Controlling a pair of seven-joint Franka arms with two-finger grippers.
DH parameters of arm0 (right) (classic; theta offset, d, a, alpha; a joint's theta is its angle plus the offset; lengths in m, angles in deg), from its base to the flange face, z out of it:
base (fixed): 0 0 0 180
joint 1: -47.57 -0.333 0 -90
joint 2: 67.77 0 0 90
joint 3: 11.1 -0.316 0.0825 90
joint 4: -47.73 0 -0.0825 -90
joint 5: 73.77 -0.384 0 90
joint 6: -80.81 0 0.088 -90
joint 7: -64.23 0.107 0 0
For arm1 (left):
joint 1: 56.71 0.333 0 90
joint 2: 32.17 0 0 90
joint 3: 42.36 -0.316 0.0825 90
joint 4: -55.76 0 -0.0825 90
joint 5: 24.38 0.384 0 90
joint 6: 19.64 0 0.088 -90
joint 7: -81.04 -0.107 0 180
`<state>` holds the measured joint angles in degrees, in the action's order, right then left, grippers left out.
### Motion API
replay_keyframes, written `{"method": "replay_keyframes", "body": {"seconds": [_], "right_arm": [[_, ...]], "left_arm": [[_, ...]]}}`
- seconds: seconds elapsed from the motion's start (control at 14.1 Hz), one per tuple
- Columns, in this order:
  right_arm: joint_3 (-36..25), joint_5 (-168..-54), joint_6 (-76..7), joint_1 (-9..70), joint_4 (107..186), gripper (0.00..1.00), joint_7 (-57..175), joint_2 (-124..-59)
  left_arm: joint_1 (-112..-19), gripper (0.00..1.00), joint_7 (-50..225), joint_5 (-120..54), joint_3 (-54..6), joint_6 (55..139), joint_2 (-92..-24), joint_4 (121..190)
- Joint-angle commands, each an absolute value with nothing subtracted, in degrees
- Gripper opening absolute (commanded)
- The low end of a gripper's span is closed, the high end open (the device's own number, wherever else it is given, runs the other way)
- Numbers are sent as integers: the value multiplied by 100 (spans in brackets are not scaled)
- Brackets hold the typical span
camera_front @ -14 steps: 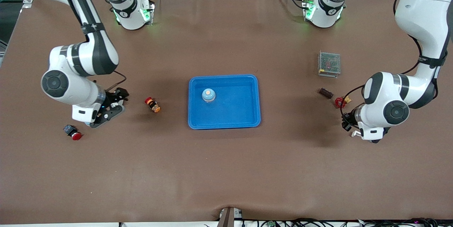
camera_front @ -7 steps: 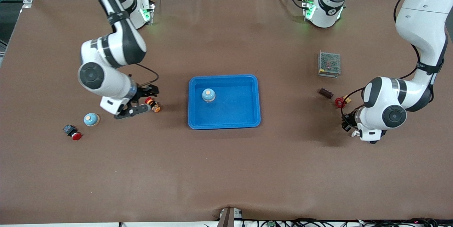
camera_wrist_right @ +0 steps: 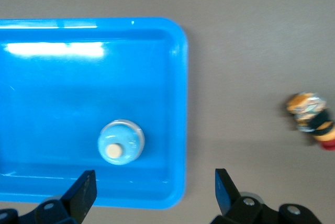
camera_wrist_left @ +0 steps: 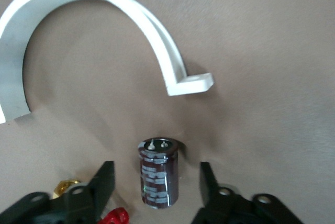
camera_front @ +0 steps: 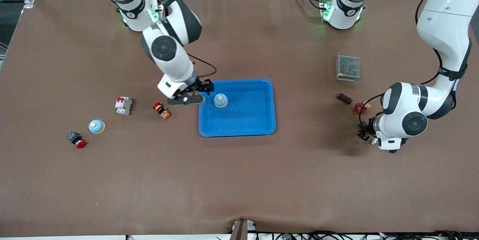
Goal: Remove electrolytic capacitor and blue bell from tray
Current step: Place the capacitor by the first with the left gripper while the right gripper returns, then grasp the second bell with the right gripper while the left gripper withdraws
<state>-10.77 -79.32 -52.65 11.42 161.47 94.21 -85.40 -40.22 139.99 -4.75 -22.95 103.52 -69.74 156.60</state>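
Front view: two bells are counted, one [camera_front: 220, 100] in the blue tray [camera_front: 262, 120], one [camera_front: 97, 126] on the counter [camera_front: 239, 180] twd the right arm's end. One capacitor [camera_wrist_left: 158, 173] is seen lying on its side btw the left end effector [camera_wrist_left: 157, 192] fingers, spread, untouched. Right end effector [camera_front: 198, 92], spread wide, empty, is hung over the tray's edge.

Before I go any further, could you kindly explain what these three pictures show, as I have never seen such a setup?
Two white robot arms work at a brown table. One picture looks down from a high camera facing them; the other two come from cameras on each arm's wrist. The right tool hangs open over the edge of the blue tray, which holds a small blue bell. The left tool stands open around a dark capacitor lying on its side, not gripping it. A white curved bracket lies close by. Nothing is held.
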Motion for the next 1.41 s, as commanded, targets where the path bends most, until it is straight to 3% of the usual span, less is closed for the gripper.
{"method": "replay_keyframes", "body": {"seconds": [0.0, 0.64, 0.92, 1.34], "right_arm": [[-987, -7931, -5734, 865, 16181, 100, 9866, -8833], [-961, -7335, -6439, 301, 16137, 100, 10903, -9536], [-969, -6508, -6552, 231, 16094, 100, 11624, -9800], [-969, -6498, -6764, 213, 15901, 100, 11713, -10081]], "left_arm": [[-4080, 100, 14028, -390, -2241, 10043, -6689, 15499], [-4036, 100, 13589, -425, -1590, 8610, -6601, 14242], [-4080, 100, 13527, -425, -1485, 8609, -6609, 14189], [-4071, 100, 13168, -372, -1388, 8592, -6311, 13987]]}}
